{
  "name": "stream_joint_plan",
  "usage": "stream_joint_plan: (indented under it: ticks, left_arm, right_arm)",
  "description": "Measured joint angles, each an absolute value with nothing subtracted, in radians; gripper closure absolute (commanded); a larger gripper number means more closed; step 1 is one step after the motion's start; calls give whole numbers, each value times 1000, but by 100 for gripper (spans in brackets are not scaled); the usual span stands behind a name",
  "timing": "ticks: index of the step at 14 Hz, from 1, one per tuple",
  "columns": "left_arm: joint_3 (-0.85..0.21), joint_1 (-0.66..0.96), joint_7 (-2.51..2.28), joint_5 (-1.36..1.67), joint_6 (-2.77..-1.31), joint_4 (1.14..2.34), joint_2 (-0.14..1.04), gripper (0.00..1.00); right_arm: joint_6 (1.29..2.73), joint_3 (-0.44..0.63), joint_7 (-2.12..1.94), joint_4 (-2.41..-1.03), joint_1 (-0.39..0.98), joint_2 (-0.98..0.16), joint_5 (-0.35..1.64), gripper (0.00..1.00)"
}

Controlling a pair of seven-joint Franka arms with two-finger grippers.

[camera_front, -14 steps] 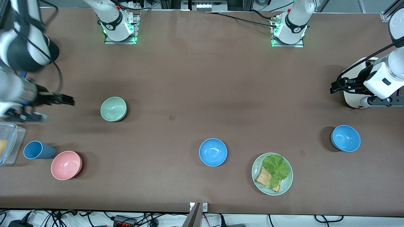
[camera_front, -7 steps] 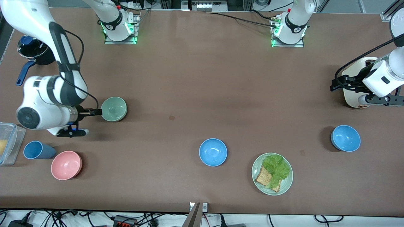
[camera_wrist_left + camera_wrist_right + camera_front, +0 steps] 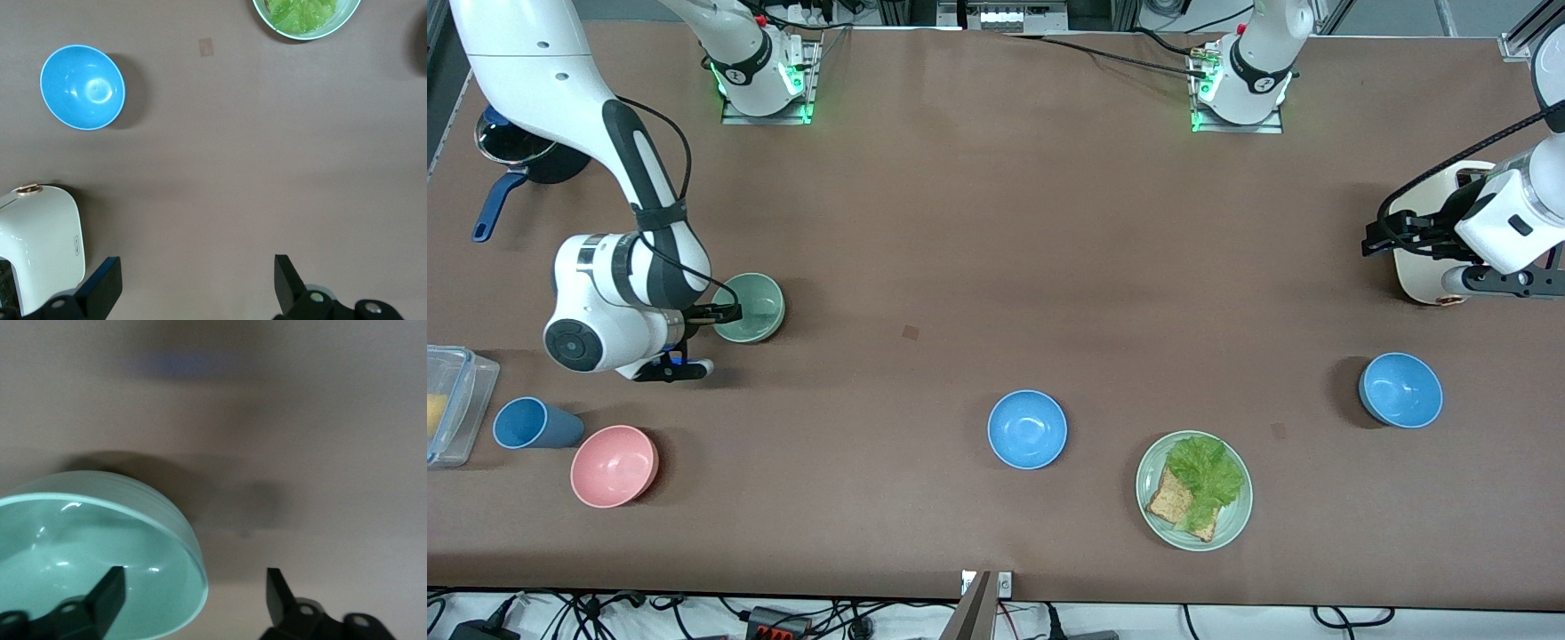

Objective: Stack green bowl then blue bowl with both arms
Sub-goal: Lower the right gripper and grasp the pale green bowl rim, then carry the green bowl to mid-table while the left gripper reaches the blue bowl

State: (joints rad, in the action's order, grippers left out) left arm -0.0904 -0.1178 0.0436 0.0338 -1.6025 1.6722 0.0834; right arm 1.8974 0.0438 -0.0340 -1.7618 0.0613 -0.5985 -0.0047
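Right gripper (image 3: 725, 312) sits at the rim of the green bowl (image 3: 752, 307), left of centre in the front view, jaws spread with one finger over the bowl's inside. At the right edge, the left gripper (image 3: 1376, 240) hangs over a white appliance (image 3: 1418, 276); this arm waits. One blue bowl (image 3: 1027, 429) lies lower centre, the other blue bowl (image 3: 1400, 390) lower right. A plate (image 3: 1152, 498) of lettuce and bread lies between them.

Left wrist view: left gripper (image 3: 197, 283) at the bottom, fingers wide apart over bare table. A blue bowl (image 3: 82, 87) shows upper left, the appliance (image 3: 40, 247) lower left, the plate (image 3: 303, 33) at the top edge.

Right wrist view: right gripper (image 3: 193, 597) wide open, straddling the rim of the green bowl (image 3: 87, 560) at lower left, one finger (image 3: 103, 597) inside it, the other outside.
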Motion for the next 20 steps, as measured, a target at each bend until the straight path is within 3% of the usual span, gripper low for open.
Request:
stream_joint_plan:
  ticks: [4, 12, 16, 20]
  left_arm:
    - [-83, -153, 44, 34, -1600, 1672, 117, 0]
    - [-81, -182, 55, 26, -1632, 1669, 216, 0]
    - [-78, -247, 63, 24, -1713, 1617, 325, 0]
    - [-77, -315, 155, 24, -1734, 1517, 471, 0]
  right_arm:
    - [1899, 44, -33, -1765, 61, -611, 3, 99]
    - [1837, 25, -29, -1666, 136, -595, 43, 100]
    - [1755, 13, 139, -1527, 328, -593, 101, 100]
    - [1801, 13, 325, -1518, 504, -629, 211, 100]
